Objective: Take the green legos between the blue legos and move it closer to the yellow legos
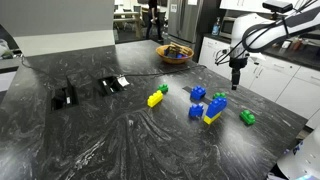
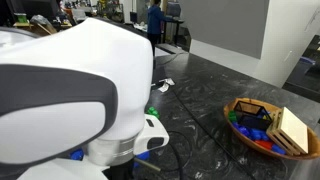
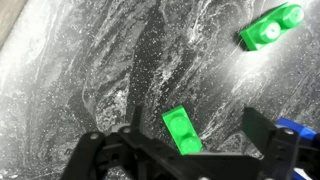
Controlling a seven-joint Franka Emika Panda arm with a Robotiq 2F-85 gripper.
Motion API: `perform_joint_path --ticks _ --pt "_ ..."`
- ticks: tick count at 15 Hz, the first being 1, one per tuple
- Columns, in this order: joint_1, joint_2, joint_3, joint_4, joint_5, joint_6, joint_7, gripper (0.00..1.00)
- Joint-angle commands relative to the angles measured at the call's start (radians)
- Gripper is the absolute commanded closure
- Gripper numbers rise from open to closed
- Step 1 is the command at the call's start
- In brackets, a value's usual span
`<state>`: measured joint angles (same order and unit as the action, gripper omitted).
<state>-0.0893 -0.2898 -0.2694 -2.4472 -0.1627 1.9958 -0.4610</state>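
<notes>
Several blue legos lie in a group at the right of the dark marble table, with a small green lego among them and another green lego further right. A yellow lego lies near the middle with a green piece beside it. Another yellow lego touches the blue group. My gripper hangs open above the table, just behind the blue group. In the wrist view my open jaws frame a green lego lying on the table below. A second green lego and a blue lego's edge also show.
A wooden bowl holding small items stands at the back of the table and also shows in an exterior view. Two black-and-white objects lie at the left. My white arm blocks most of that view.
</notes>
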Motion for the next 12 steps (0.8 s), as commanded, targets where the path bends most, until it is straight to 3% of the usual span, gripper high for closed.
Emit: perform_joint_path --ticks 1,8,12 --pt "-0.017 0.001 0.017 0.002 0.005 -0.002 -0.004 0.0" --pt "-0.015 0.019 0.027 0.021 -0.001 0.004 0.017 0.0" --pt "0.008 0.019 0.034 0.029 0.006 0.067 -0.074 0.0"
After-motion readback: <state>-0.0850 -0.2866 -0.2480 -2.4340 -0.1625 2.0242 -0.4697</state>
